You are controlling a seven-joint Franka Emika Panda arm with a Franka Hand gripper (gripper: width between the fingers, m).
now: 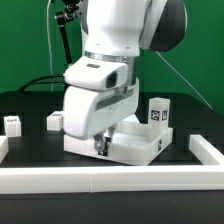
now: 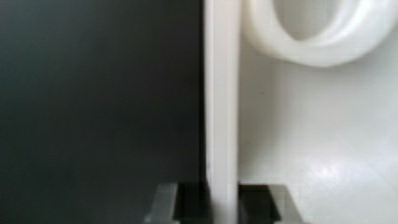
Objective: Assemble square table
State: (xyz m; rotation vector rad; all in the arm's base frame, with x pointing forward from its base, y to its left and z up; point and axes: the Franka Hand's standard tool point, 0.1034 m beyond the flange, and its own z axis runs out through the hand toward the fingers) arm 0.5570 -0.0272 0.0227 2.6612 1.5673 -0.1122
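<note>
The white square table top [image 1: 135, 145] lies flat on the black table in the middle of the exterior view. One tagged white leg [image 1: 157, 112] stands upright on its far corner, toward the exterior view's right. My gripper [image 1: 100, 147] points straight down at the top's near edge. In the wrist view the raised rim [image 2: 222, 100] runs between the dark fingers [image 2: 183, 205], and the gripper [image 2: 222, 205] is shut on it. A round white socket ring [image 2: 311, 35] shows inside the top. Two loose tagged legs [image 1: 54, 121] [image 1: 12, 124] lie at the exterior view's left.
A long white rail [image 1: 110, 180] runs across the front of the table, with short raised ends at the exterior view's left [image 1: 3, 148] and right [image 1: 206, 150]. Black cables hang behind the arm.
</note>
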